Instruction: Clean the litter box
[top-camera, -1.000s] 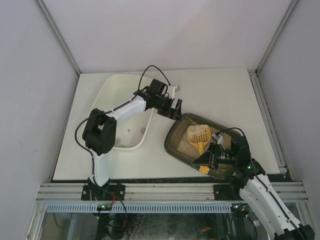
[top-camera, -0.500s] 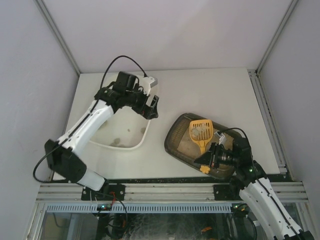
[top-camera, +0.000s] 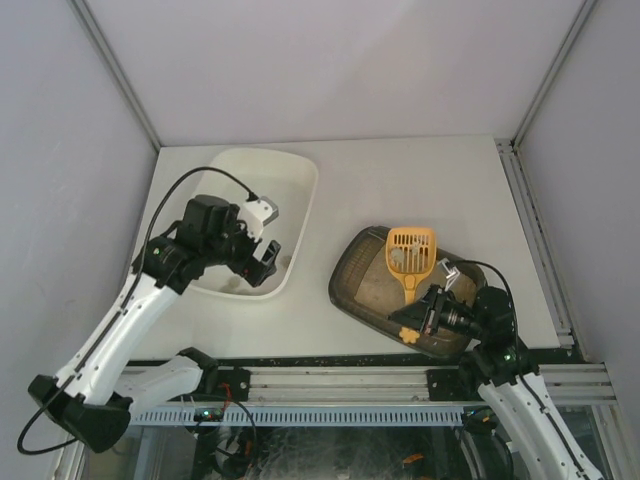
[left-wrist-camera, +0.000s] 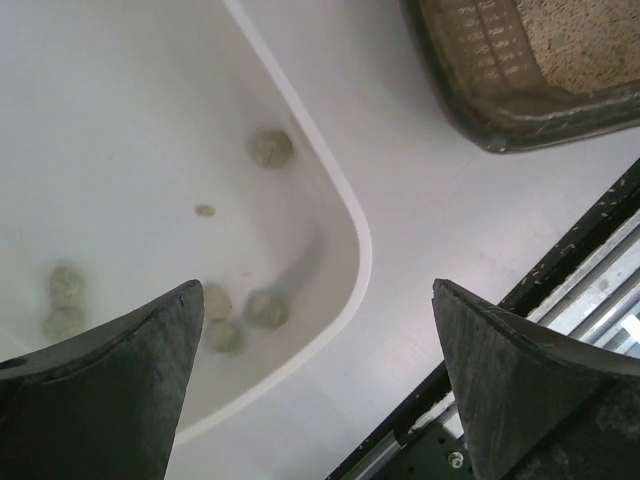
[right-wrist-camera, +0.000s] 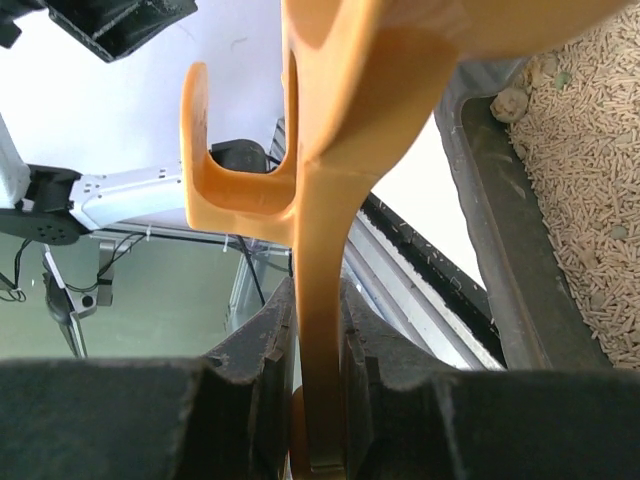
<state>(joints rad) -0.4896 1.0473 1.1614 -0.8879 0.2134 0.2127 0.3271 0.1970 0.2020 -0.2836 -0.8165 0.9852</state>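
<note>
The litter box (top-camera: 346, 276) is a dark tray with pale sandy litter, at the near right of the table. Its corner shows in the left wrist view (left-wrist-camera: 520, 115), and its wall and litter show in the right wrist view (right-wrist-camera: 505, 230). My right gripper (top-camera: 416, 318) is shut on the handle of an orange slotted scoop (top-camera: 410, 250), whose head is over the box's far rim. The handle stands between the right gripper's (right-wrist-camera: 320, 300) jaws as the scoop (right-wrist-camera: 325, 180) is held still. My left gripper (top-camera: 264, 262) is open and empty over the white tub's near right corner; it is wide open in its own view (left-wrist-camera: 315, 290).
The white tub (top-camera: 296, 170) lies left of the litter box and holds several grey-green clumps (left-wrist-camera: 270, 148); its rim (left-wrist-camera: 356, 235) curves under my left gripper. A metal rail (top-camera: 330, 385) runs along the table's near edge. Grey walls close in the sides and back.
My left arm has swung back from the litter box's far corner, across the tub, to its near right corner. The scoop's head has moved from the litter towards the box's far rim.
</note>
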